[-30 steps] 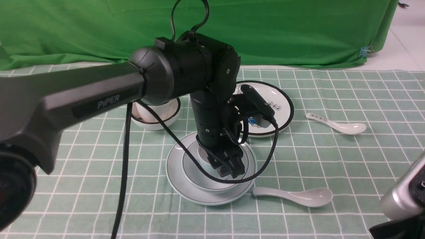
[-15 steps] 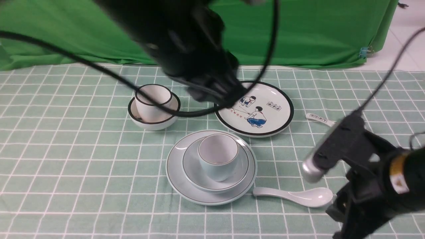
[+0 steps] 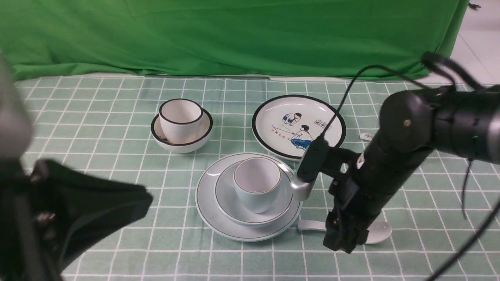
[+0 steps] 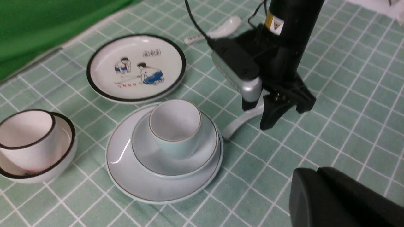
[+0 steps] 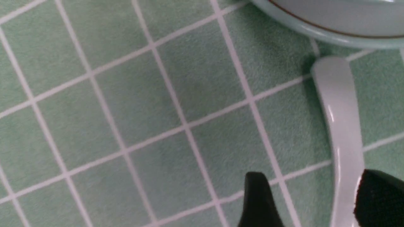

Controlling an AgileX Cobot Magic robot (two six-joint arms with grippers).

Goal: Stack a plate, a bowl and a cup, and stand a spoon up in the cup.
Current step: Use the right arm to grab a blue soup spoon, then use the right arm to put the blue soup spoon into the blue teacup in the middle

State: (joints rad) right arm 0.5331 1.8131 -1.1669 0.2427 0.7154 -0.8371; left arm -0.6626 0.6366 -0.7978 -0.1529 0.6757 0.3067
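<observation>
**Right gripper wide at the spoon handle, spoon flat on the cloth**

Nearest the camera, on the robot's left, the left arm [image 3: 78,210] fills the lower corner of the front view as a dark blur. The left gripper [image 4: 320,183] shows only as a black mass at the edge of its own wrist view. Its jaws are closed together with nothing between them, well apart from the dishes.

Next comes the spoon [image 3: 377,232], lying flat on the checked tablecloth [image 3: 117,128]. Its handle end is just beside the right side of the plate [image 3: 209,210], and its scoop points away to the robot's right. The right gripper [image 3: 343,244] is down over the handle, tips low over the cloth. In the right wrist view its fingers [image 5: 258,201] stand wide apart. The handle runs between them, close beside one finger, and they do not pinch it.

Just behind, the bowl [image 3: 226,195] sits centred in the plate, and the cup [image 3: 256,187] stands upright in the bowl, mouth up.

Farther back on the left, a black-rimmed bowl [image 3: 197,142] holds a white cup [image 3: 180,119]. To its right a picture plate [image 3: 273,113] lies flat. Beyond the right arm, only the handle end of a marked spoon [image 3: 366,136] shows in the front view.

A green backdrop [image 3: 234,35] closes the far side of the table
</observation>
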